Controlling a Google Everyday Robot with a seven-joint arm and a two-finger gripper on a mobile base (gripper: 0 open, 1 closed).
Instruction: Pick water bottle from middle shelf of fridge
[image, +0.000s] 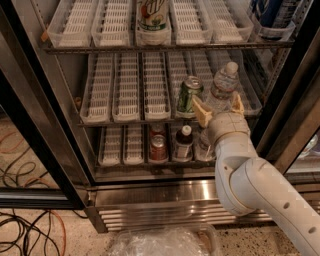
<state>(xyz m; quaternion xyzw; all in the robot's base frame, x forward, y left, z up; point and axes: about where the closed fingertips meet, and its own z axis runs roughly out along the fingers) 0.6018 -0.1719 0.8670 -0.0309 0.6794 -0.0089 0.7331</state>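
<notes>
Setting: a workplace or commercial drinks station, not a home kitchen. Evidence was a stainless glass-door fridge (150, 197) with wire racks and plastic lane trays (115, 20), and a speckled floor (80, 242) strewn with loose cables (20, 235). The gripper (220, 107) stood at the middle shelf (125, 121), fingers spread.

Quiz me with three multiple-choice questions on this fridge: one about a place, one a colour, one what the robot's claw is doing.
1. Where is the water bottle?
A) top shelf
B) middle shelf, right of the soda can
C) floor

2. What colour is that can?
A) green
B) blue
C) yellow

3. How is the gripper?
A) shut on the bottle
B) open, just before the bottle
C) shut on the can

Answers: 1 B, it stands beside the can on that rack; 2 A, its side is green; 3 B, its fingers stand spread apart.
</notes>
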